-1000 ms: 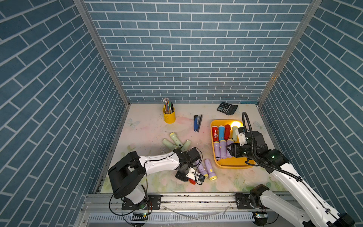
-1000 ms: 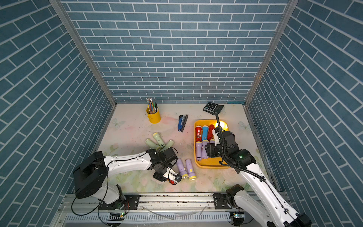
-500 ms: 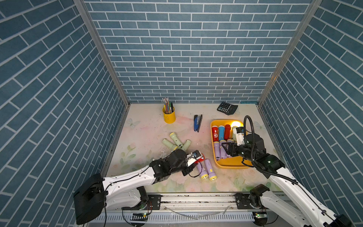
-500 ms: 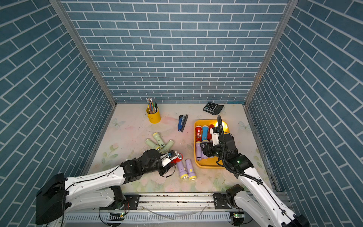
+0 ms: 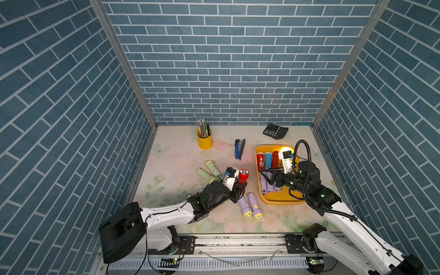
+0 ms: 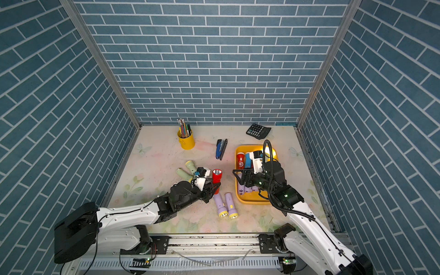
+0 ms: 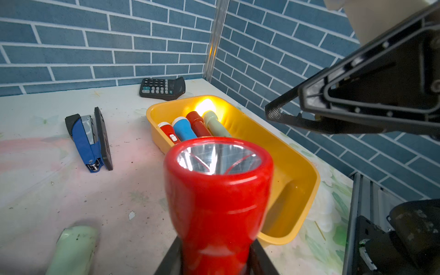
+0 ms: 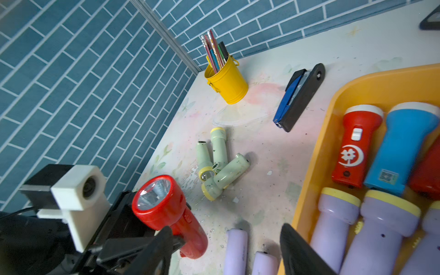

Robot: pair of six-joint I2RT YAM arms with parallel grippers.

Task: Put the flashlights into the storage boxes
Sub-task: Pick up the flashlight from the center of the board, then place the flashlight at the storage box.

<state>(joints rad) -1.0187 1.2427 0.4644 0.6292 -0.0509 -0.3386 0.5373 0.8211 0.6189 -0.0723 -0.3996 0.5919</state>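
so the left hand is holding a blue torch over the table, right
Not quite: the torch in the left hand is red, not blue, as the left wrist view shows. It is held over the table, short of the tray.

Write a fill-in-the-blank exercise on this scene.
The left gripper is shut on a ___ flashlight.
___ pale green flashlights lie loose on the table.
In the tray, the flashlight between two red flashlights is ___.
The right gripper, above the tray, is ___.
Missing: red; three; blue; open.
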